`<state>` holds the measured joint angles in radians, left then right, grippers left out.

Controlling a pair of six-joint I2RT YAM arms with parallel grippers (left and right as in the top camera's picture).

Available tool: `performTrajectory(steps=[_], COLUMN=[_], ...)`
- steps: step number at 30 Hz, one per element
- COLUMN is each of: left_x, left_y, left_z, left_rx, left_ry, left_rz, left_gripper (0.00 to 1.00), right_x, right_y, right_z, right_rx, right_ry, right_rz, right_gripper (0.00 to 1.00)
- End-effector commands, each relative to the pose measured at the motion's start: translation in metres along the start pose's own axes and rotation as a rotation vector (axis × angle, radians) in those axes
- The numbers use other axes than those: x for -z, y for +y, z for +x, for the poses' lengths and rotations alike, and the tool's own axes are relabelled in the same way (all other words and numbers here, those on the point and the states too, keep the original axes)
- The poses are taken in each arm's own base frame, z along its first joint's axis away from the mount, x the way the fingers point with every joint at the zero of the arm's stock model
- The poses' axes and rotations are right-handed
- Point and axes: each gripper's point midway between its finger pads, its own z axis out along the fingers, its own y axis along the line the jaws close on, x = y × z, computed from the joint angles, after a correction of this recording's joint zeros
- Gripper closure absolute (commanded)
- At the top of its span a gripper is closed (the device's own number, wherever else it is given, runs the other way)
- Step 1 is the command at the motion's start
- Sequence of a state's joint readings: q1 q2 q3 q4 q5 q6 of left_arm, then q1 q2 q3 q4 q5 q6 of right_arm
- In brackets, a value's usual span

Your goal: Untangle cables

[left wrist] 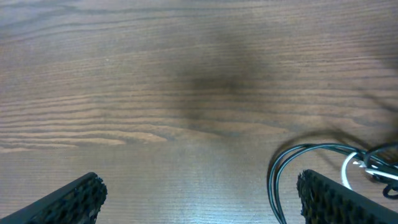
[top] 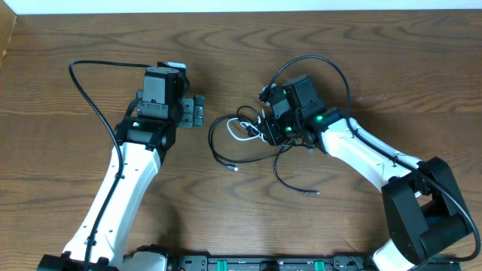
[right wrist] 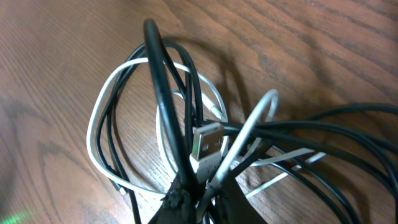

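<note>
Overhead, right gripper (top: 265, 129) clamped on tangled cables (right wrist: 165, 106), left gripper (top: 198, 111) apart, nearby above table (top: 60, 38).

Cables (top: 242, 129) on table (top: 75, 45), right of left gripper (top: 197, 111)

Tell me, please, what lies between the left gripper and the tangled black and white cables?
Only bare wooden table separates left gripper from cables; overhead view shows it.

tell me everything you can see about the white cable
The white cable is thin, glossy and flexible. It lies in loose loops on the wooden table, threaded among the black cables in one tangle. One pale strand seems to rise into the pinch of the right gripper. Its plug ends cannot be made out.
</note>
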<state>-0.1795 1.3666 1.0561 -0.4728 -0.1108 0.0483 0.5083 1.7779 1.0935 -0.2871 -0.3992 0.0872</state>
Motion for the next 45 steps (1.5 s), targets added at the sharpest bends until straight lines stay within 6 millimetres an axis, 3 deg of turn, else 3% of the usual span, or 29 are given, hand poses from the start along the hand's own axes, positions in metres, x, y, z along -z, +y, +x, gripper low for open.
performTrajectory(steps=[1, 8, 13, 14, 21, 40, 45], left_x=[0.010, 0.012, 0.017, 0.020, 0.025, 0.067, 0.074], left_y=[0.003, -0.025, -0.048, -0.056, -0.070, -0.127, -0.140], left_z=[-0.013, -0.013, -0.013, -0.013, -0.012, -0.016, -0.027], left_rx=[0.021, 0.018, 0.015, 0.014, 0.009, -0.061, -0.104], left_ry=[-0.038, -0.035, -0.032, -0.031, -0.029, -0.073, -0.133], left_rz=[-0.002, 0.160, 0.295, 0.344, 0.424, 0.839, 0.865], left_gripper=[0.01, 0.01, 0.01, 0.02, 0.02, 0.02, 0.02], right_x=[0.001, 0.019, 0.058, 0.077, 0.131, 0.140, 0.142], right_y=[0.003, 0.020, 0.034, 0.044, 0.058, 0.052, 0.066], right_z=[-0.007, -0.024, -0.050, -0.060, -0.081, -0.085, -0.084], right_rx=[-0.003, 0.008, 0.032, 0.055, 0.073, 0.026, 0.048], right_ry=[-0.014, -0.060, -0.140, -0.183, -0.310, -0.334, -0.329], right_rz=[-0.001, -0.093, -0.123, -0.130, -0.127, -0.121, -0.202], right_gripper=[0.99, 0.99, 0.99, 0.99, 0.99, 0.99, 0.99])
